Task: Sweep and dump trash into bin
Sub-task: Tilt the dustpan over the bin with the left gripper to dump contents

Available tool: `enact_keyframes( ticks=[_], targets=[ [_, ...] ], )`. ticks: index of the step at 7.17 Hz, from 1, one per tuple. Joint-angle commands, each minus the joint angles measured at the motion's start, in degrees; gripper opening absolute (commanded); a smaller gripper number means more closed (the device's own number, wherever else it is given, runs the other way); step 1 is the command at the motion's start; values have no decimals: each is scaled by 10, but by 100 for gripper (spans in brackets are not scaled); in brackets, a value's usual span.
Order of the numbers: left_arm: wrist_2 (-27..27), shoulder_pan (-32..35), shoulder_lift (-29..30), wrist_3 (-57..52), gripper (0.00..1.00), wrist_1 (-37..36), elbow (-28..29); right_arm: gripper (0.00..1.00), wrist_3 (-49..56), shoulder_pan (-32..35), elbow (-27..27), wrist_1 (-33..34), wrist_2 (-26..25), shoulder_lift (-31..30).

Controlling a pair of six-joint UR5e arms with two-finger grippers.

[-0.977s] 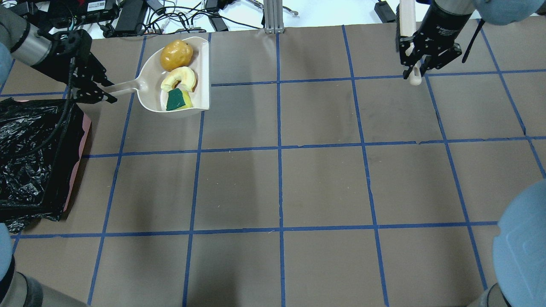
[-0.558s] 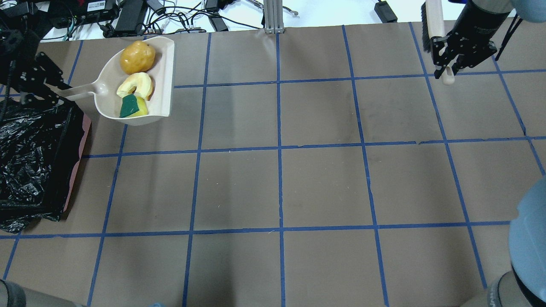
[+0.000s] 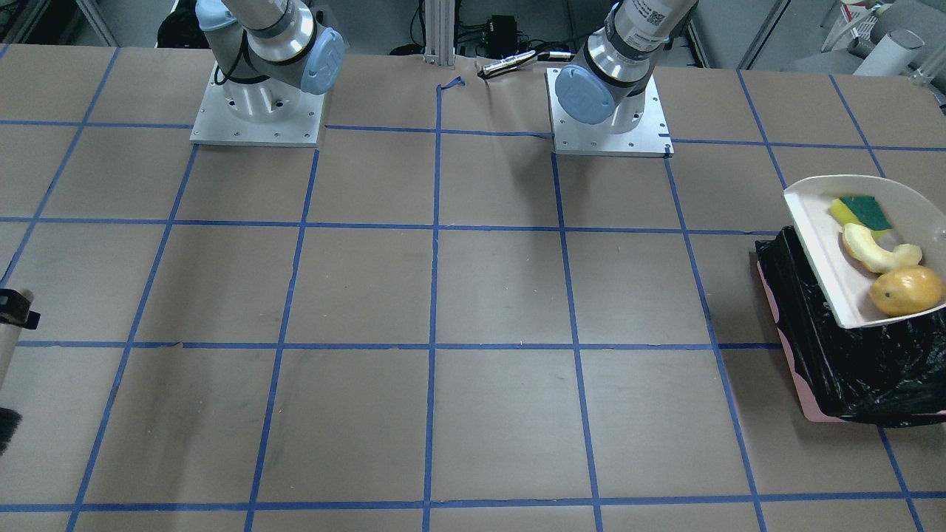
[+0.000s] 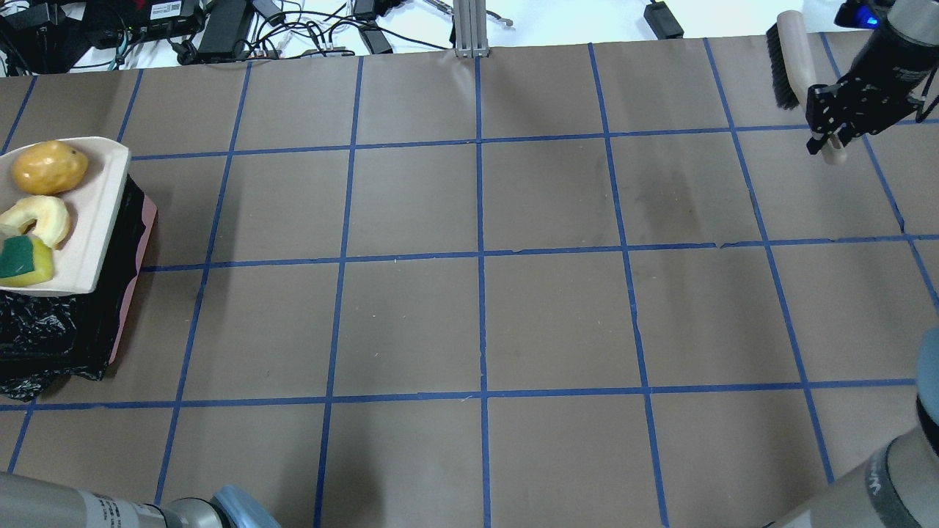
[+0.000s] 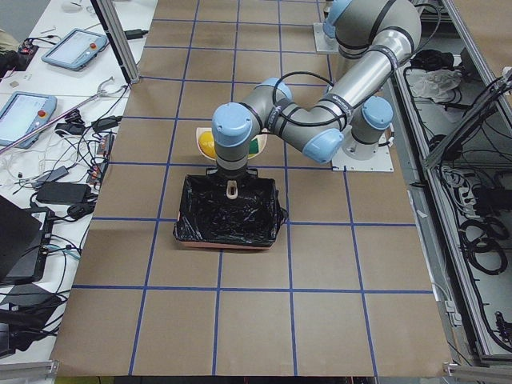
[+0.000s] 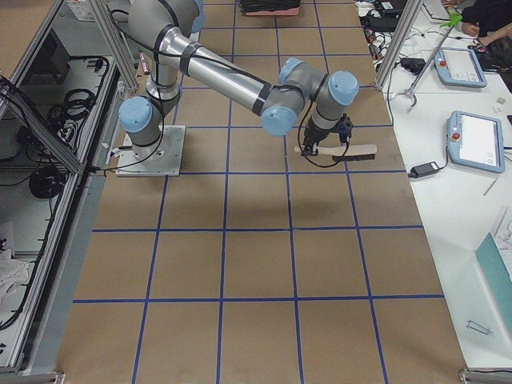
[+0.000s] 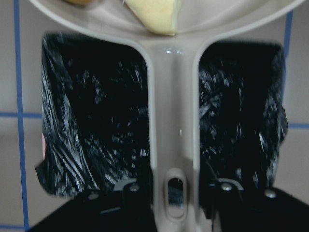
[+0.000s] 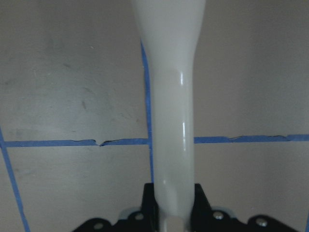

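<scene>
Overhead: behind robot, looking down on table (image 4: pixel 477 323). Front: opposite, facing robot. Sides: table ends, far. Wrist cameras close: left over bin (image 7: pixel 96 121), right along brush handle (image 8: pixel 171 106). Overhead, front share bin.

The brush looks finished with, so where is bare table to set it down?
The table is bare across its middle, from the bin to the right gripper holding the brush; the squares beneath the brush are free too. Crowded only at the bin, where the loaded dustpan hangs over it.
</scene>
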State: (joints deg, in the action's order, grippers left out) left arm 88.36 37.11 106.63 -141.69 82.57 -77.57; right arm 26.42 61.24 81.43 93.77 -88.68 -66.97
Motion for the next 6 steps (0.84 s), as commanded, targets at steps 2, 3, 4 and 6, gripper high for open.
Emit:
enact_keyframes(
  ticks=[2,3,4,6],
  targets=[
    [88,-12,18,-15,0,-137,2,0,81,-86,7,32,-28,39],
    [114,-6,21,-8,0,-145,1,0,88,-95,7,60,-31,56],
    [164,-5,16,-5,0,-172,2,0,89,-95,7,72,-55,67],
    [203,17,13,0,0,-229,-5,0,90,-95,8,71,-63,82]
  ],
)
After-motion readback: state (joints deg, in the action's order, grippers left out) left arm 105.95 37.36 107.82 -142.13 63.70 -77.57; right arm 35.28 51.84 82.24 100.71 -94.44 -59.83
